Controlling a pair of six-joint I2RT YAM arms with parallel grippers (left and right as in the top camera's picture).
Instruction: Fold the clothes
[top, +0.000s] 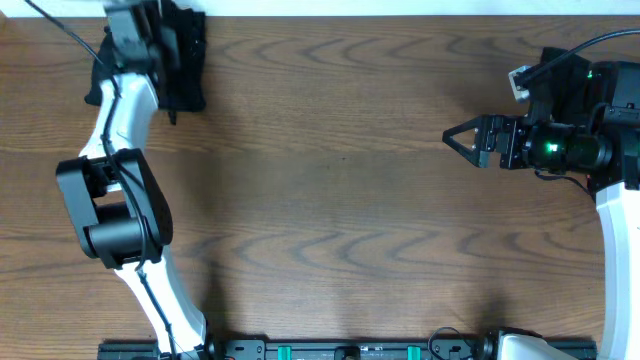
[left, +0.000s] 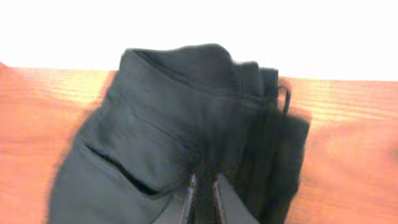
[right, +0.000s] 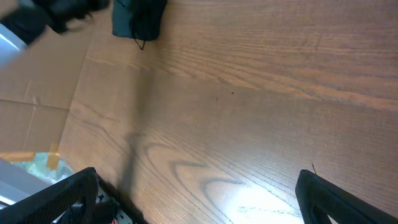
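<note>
Overhead view: one black garment, the clothes (top: 185, 55), lies bunched at the upper left of the frame, near the far edge of the wooden table (top: 330, 220). There are two arms. The left arm (top: 120, 215) reaches up to the garment and its wrist covers part of the cloth. The right gripper (top: 462, 140) hangs at the right of the frame, well apart from the clothes, its two fingers spread in a V.

Left wrist view: the clothes fill the middle, with one pocket slit (left: 118, 171) at lower left and one thin drawstring (left: 285, 102) at upper right. The left gripper (left: 204, 183), at bottom centre, has its fingers pressed together, empty above the fabric.

Right wrist view: two fingers sit in the lower corners, spread wide over bare wood. The clothes are a small dark heap at the top, left of centre. Brown cardboard (right: 37, 81) lies along the left edge.
</note>
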